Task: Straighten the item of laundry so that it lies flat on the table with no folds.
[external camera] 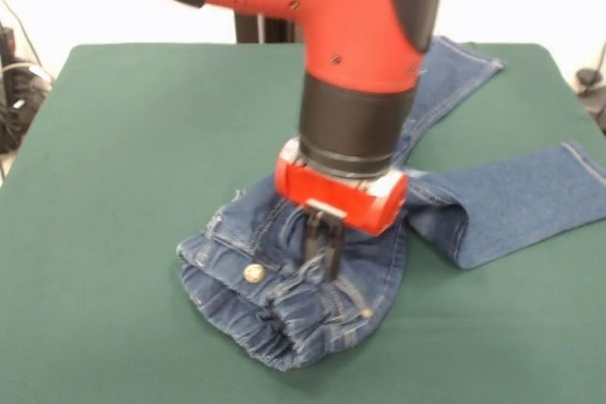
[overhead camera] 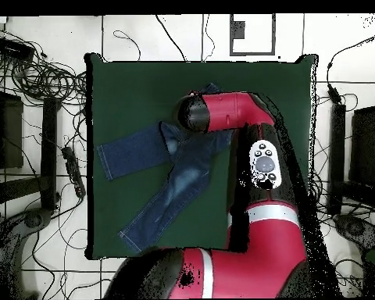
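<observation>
The small dark blue jeans (external camera: 284,300) lie on the green table (external camera: 133,158), the waistband bunched and rumpled at the near side with the brass button (external camera: 253,272) showing. One leg (external camera: 516,201) runs right with a fold at its top. The other leg (external camera: 454,73) runs toward the far right corner. My gripper (external camera: 323,267) stands straight down on the waist, its narrow black fingers together and pinching denim just behind the elastic waistband. In the overhead view the jeans (overhead camera: 179,180) spread their legs left and lower left, and my arm (overhead camera: 222,113) hides the waist and the gripper.
Cables and stands (overhead camera: 42,117) lie on the floor round the table (overhead camera: 128,86). The jeans lie right of the table's middle in the front view, with one leg's hem (external camera: 582,163) near the right edge.
</observation>
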`<state>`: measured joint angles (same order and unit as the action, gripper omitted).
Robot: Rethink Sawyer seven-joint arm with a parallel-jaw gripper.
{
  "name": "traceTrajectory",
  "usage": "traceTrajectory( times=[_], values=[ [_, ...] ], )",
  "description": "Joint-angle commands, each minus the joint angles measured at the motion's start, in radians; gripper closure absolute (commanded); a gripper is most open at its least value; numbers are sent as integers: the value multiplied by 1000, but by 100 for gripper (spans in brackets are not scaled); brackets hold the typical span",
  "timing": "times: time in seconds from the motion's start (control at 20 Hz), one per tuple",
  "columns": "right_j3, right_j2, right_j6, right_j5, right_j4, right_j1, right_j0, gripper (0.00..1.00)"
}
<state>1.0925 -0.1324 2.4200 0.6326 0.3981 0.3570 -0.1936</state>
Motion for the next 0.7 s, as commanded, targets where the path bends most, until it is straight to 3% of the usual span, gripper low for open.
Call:
traceTrajectory(
  times=[0.05,0.7],
  values=[
    [-13,-72,52,188,-100,50,108,100],
    [-40,-45,61,130,-127,30,132,100]
  ],
)
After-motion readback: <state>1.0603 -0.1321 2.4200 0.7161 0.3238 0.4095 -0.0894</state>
